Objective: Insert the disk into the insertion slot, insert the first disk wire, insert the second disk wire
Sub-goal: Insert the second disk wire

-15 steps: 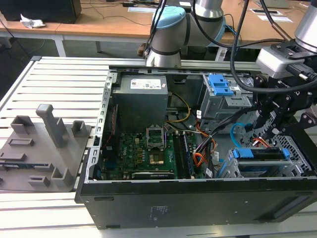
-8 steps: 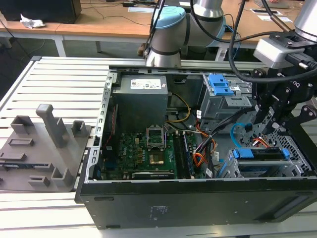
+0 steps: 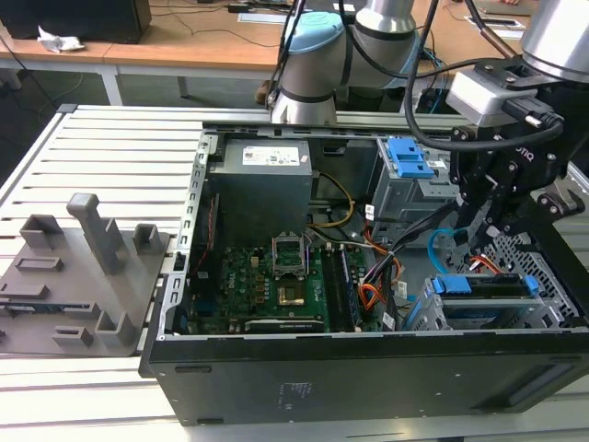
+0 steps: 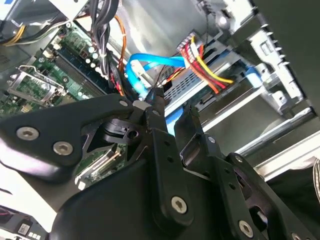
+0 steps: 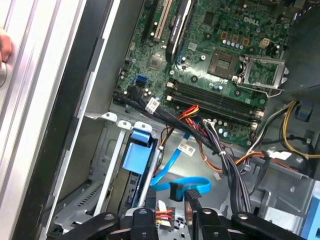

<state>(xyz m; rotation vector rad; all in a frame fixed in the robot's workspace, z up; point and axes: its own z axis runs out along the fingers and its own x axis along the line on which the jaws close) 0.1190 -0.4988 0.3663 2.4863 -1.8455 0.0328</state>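
The disk, in a blue carrier, lies inside the insertion slot, a low grey bay at the case's front corner on the exterior view's right. My gripper hangs just above it. In the second wrist view the gripper is open by a narrow gap, with the carrier's blue rail showing behind it. A blue flat wire loops above, and its black plug rests beside one fingertip. Red, yellow and black wires run toward the disk. The first wrist view shows the carrier's blue handle and the blue wire.
A taller grey cage with a blue tab stands behind the slot. The motherboard and power supply take up the rest of the case. Grey fixtures lie on the ribbed table. A hand's edge shows outside the case.
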